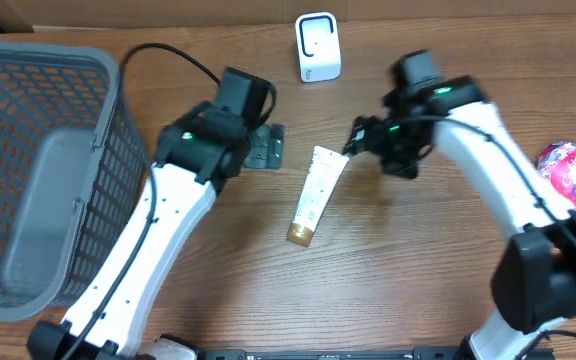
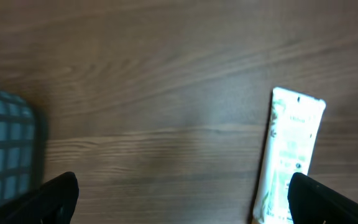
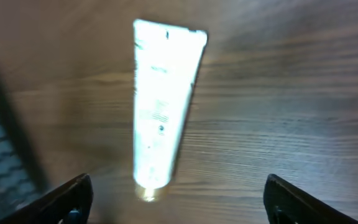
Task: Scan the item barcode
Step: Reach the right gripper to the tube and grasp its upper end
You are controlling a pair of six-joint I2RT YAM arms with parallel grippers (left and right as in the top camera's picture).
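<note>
Basket: grey basket fills the left of the overhead frame, down to its lower edge; probably where scanned goods end up.
Tube: white tube lies flat on the table at mid-frame, gold cap toward the lower edge and crimped end toward the top. Neither arm touches it, and it is within reach of both.
Barcode: cannot be made out; both wrist views are blurred, so it may be on the face turned down.
Packet: pink packet sits at the right edge, well apart from the tube, seemingly waiting its turn.
Left pincer: left gripper hangs just upper left of the crimped end, fingers spread wide and gripping nothing; in its wrist view the tube sits at the right, beside one fingertip.
Right pincer: right gripper hangs just upper right of that end, fingers wide and empty, the tube centred under it as if lined up for a pick.
Scanner: white scanner stands at top centre, farthest off; the tube would have to be lifted toward it.
</note>
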